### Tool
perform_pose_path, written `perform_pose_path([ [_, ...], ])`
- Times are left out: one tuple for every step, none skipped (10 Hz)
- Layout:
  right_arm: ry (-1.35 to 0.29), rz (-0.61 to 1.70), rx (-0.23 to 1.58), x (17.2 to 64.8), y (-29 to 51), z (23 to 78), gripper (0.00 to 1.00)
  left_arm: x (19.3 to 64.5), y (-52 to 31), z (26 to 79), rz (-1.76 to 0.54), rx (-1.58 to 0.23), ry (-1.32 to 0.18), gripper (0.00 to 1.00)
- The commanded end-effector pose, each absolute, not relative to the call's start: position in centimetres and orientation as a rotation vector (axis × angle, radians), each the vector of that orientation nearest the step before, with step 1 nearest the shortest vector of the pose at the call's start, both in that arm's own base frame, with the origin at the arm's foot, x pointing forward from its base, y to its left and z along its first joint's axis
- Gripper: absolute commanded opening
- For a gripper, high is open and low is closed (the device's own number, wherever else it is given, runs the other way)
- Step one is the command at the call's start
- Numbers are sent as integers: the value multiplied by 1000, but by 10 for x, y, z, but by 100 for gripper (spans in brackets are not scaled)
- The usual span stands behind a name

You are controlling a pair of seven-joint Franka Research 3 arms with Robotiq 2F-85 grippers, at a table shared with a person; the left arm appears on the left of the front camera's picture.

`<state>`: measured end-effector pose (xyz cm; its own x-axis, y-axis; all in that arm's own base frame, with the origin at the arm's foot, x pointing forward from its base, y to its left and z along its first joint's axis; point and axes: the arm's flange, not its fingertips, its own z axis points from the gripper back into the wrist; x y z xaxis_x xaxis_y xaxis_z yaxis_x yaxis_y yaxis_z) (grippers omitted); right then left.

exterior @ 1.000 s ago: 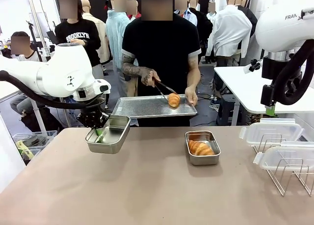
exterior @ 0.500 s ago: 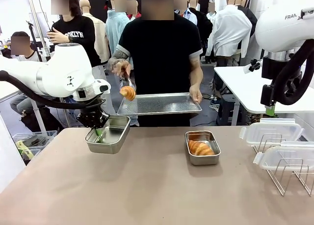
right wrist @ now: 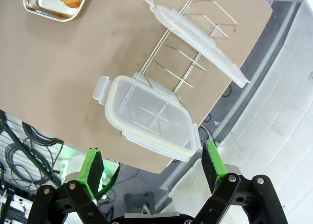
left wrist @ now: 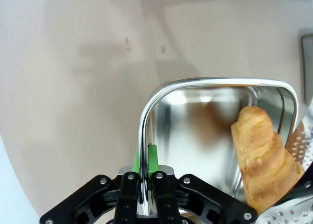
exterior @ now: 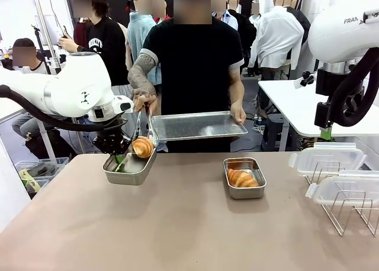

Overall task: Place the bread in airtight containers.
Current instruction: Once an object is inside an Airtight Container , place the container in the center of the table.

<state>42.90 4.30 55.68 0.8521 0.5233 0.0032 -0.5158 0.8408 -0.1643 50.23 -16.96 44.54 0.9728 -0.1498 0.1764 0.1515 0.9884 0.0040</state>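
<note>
Altogether two rolls (exterior: 143, 147) (exterior: 241, 177) and two tins (exterior: 127, 177) (exterior: 246, 193); left gripper (left wrist: 145, 158) clamps one tin, right gripper (right wrist: 152, 158) gapes wide.

— What lies under the left gripper (left wrist: 145, 158)?
— A matte beige tabletop (left wrist: 73, 87), crossed by soft shadows, with a few small specks (left wrist: 128, 43) ahead of its fingers.
— And behind it?
— Clear storage crates (exterior: 44, 166) low down, to its left, with a metal post (exterior: 40, 22) rising above them. Far to its right stands a white table (exterior: 296, 105).
— Around the right gripper (right wrist: 151, 160)?
— The same tabletop ahead. Past the table's edge there are tangled black cables (right wrist: 19, 145) and a green glow (right wrist: 66, 163) beside one finger. Beside the other is a pale grey surface (right wrist: 293, 87); whether ground or wall I cannot tell.
</note>
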Motion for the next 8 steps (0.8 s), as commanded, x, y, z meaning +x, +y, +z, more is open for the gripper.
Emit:
perform_pose_path([
  [-63,540,-148,431,46,554,100,502,-170,447,-133,4,-200,0],
  [-63,540,-148,431,46,554,100,502,-170,447,-133,4,-200,0],
  [-63,540,-148,431,46,554,100,502,-170,447,-133,4,-200,0],
  [-63,540,-148,431,46,554,100,502,-170,447,-133,4,-200,0],
  [-63,540,-148,431,46,554,100,502,-170,447,-133,4,-200,0],
  [-63,540,-148,431,46,554,100,502,-170,447,-133,4,-200,0],
  [-63,540,-148,431,46,554,100,502,-170,447,-133,4,-200,0],
  [-63,540,-148,431,46,554,100,502,-170,447,-133,4,-200,0],
])
